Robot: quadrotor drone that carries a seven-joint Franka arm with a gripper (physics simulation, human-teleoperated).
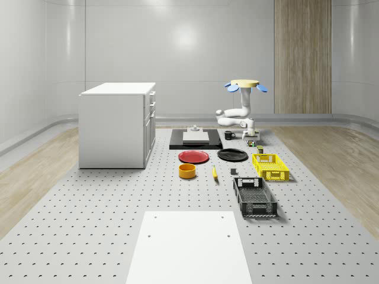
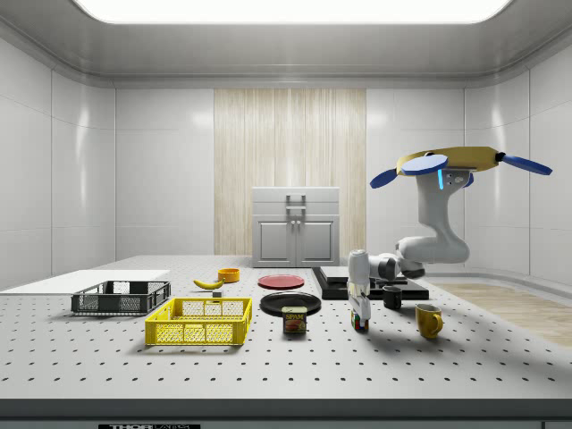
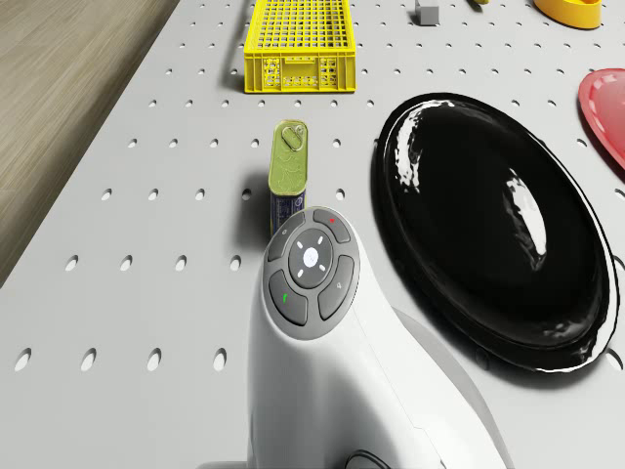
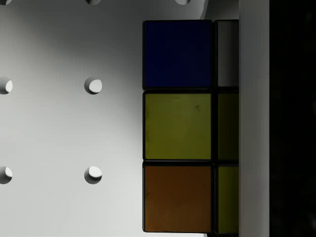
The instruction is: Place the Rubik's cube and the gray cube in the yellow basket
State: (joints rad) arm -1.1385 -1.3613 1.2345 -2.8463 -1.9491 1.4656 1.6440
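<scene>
Pale glossy wall panels (image 1: 177, 53); a wood-slat panel (image 1: 302, 56) at upper right; white cabinet (image 1: 117, 124) left of centre; perforated grey table (image 1: 89, 225).

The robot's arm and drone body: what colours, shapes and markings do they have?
The arm is glossy white with rounded, tube-like links and dark grey joint bands. Its wrist carries a round grey button pad with small red and green marks. The drone has a flat yellow body and blue rotor blades.

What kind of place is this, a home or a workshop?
Probably a simulated robotics lab, not a home: a perforated test table, bare glossy wall panels, and a drone with an arm hovering above scattered test objects such as the yellow basket.
</scene>
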